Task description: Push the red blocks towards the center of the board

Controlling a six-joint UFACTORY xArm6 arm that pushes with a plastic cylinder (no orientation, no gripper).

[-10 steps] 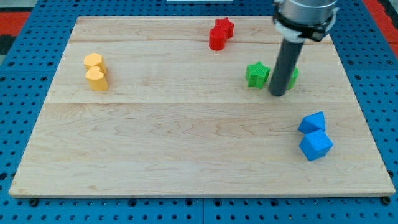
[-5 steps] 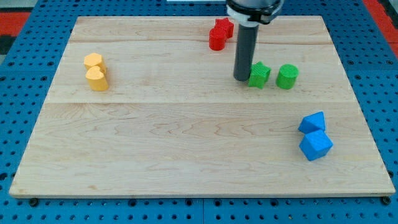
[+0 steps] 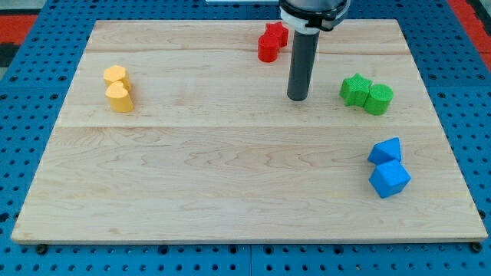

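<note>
Nearby: my tip [image 3: 298,98] below red blocks [image 3: 270,42].

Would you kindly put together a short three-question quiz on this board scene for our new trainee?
1. True or false: my tip touches a red block.
2. Which pair lies nearest the view's left edge? A) green B) yellow C) blue
3. Fill in: the red star and red cylinder sit near the view's ____ edge.

Key:
1. False; it stands apart, below and right of them.
2. B: the yellow blocks; green blocks and blue blocks sit right.
3. top
</note>
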